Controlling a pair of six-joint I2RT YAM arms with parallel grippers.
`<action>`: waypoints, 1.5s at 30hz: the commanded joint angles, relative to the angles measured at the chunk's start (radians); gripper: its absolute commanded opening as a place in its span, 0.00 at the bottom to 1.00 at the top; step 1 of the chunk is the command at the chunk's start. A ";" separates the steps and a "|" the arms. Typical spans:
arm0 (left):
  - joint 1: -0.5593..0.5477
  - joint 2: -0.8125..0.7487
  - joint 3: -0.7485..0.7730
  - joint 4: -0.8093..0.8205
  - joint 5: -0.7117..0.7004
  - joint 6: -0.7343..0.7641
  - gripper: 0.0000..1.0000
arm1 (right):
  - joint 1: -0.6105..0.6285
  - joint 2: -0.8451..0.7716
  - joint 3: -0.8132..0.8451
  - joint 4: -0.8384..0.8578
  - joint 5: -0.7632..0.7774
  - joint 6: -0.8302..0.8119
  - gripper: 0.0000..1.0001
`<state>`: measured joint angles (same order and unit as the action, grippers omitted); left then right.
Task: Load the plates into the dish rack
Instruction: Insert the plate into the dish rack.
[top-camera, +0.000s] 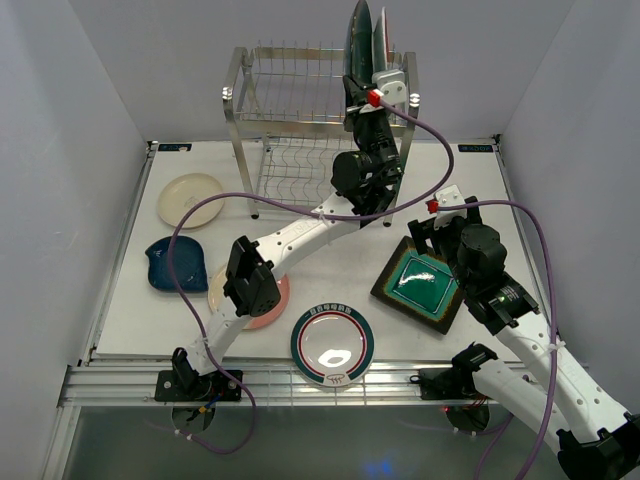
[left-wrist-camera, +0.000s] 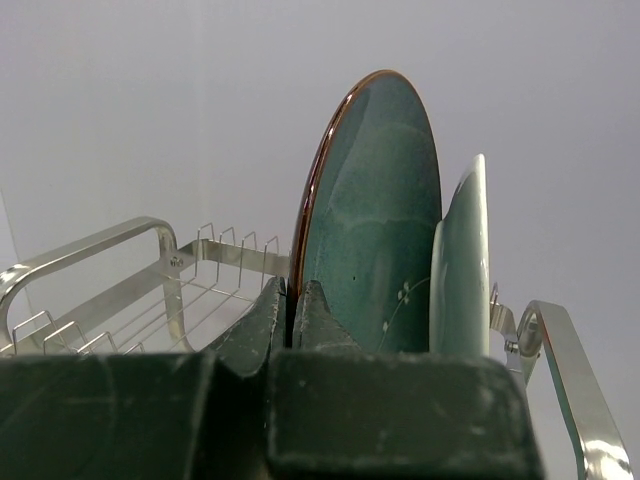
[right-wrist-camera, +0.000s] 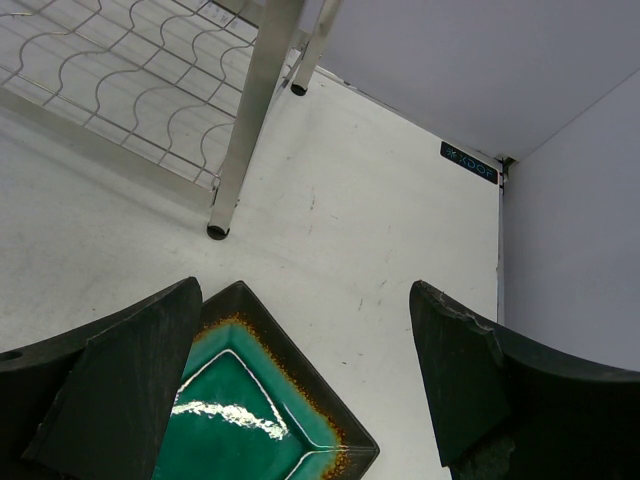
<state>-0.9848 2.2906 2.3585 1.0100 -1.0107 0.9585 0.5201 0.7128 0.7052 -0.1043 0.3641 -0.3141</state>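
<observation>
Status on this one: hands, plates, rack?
Left hand shut on dark teal plate, upright at top tier of dish rack beside second plate. Right hand open over square green plate. No obstruction seen.

Teal plate (left-wrist-camera: 372, 215) upright in dish rack (top-camera: 300, 120)

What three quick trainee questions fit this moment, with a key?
1. True or false: the right pincer is shut on the square green plate.
2. How many plates lie on the table? A three, B five, C seven.
3. Fill the gap: the left pincer is shut on the rim of the ____ plate, standing upright in the top tier of the dish rack.

Key:
1. False: its jaws stand open above that plate.
2. B.
3. The dark teal plate.
</observation>
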 joint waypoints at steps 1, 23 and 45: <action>-0.005 -0.029 0.065 0.098 0.109 0.034 0.00 | 0.003 -0.012 0.000 0.038 -0.001 0.012 0.90; 0.018 -0.066 -0.001 -0.071 0.115 -0.165 0.32 | 0.004 -0.016 -0.001 0.038 -0.005 0.010 0.90; 0.017 -0.181 -0.083 -0.132 0.078 -0.280 0.59 | 0.004 -0.018 -0.001 0.038 -0.008 0.012 0.90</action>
<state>-0.9642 2.2406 2.2982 0.8890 -0.9272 0.7288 0.5201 0.7067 0.7052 -0.1043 0.3630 -0.3138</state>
